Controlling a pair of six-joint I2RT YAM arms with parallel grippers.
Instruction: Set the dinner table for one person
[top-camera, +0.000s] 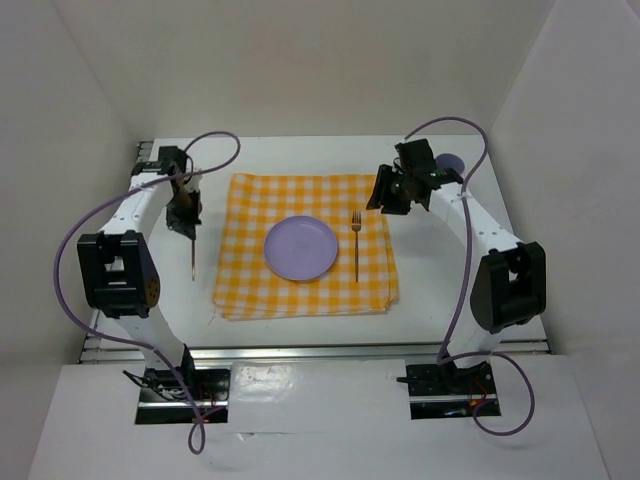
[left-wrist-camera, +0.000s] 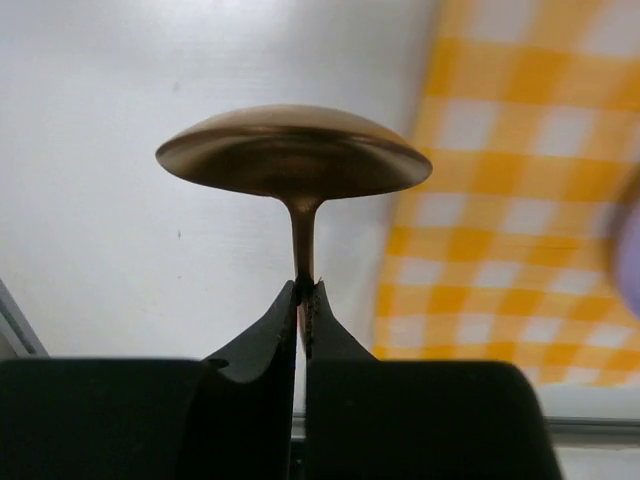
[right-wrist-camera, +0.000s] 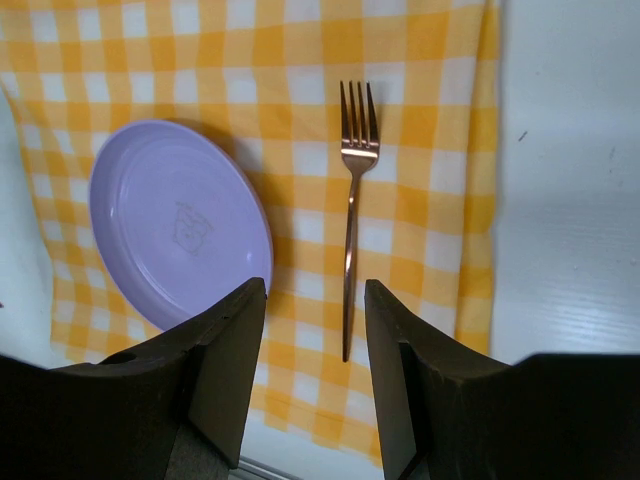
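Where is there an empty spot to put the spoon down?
The cloth is bare left of the plate, up to its left edge, and in a strip along its near edge. White table is bare behind the cloth. Right of the plate is crowded: the fork lies there, with the open right gripper nearby.

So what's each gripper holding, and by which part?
Left gripper: copper-coloured metal spoon, pinched by its thin handle, bowl pointing away. Right gripper: open, nothing held.

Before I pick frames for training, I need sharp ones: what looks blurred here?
Left wrist: copper-coloured metal spoon fairly sharp, yellow-and-white checked cloth behind it blurred. Right wrist: copper-coloured metal fork and round lilac plate crisp. Top external: even light, soft shadows.
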